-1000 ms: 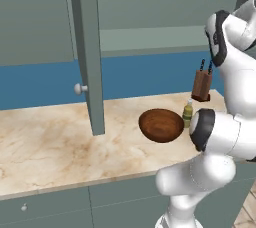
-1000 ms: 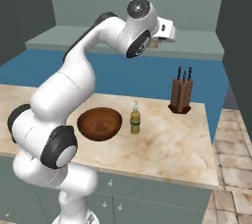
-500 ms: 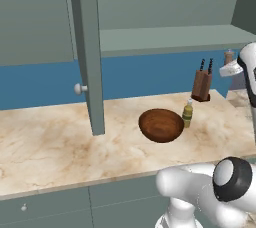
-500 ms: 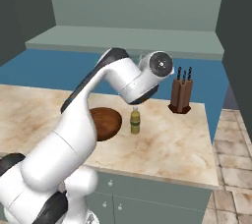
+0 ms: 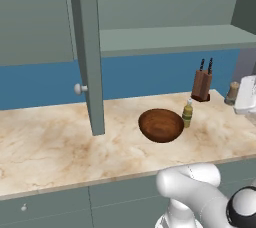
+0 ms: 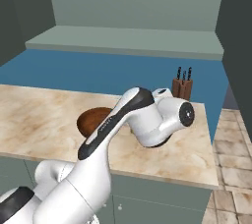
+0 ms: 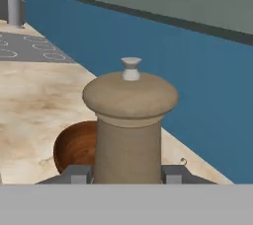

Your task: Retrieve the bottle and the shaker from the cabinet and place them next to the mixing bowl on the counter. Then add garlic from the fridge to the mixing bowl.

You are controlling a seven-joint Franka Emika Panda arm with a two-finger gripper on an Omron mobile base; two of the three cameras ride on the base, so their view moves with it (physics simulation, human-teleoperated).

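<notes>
Rendered home kitchen: marble counter (image 5: 60,142) over grey-green cupboards (image 5: 50,207), open wall cabinet (image 5: 90,47), blue backsplash (image 5: 140,74), knife block (image 5: 201,84), wooden bowl (image 5: 161,125), stovetop (image 7: 29,51).

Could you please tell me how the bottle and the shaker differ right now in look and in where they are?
The bottle is amber-yellow with a dark band and a thin pale cap; the shaker is plain tan with a broad rounded top and a small knob. The bottle stands on the counter right beside the mixing bowl; the shaker is off the counter, clamped between the fingers of the tool. Both are upright.
</notes>
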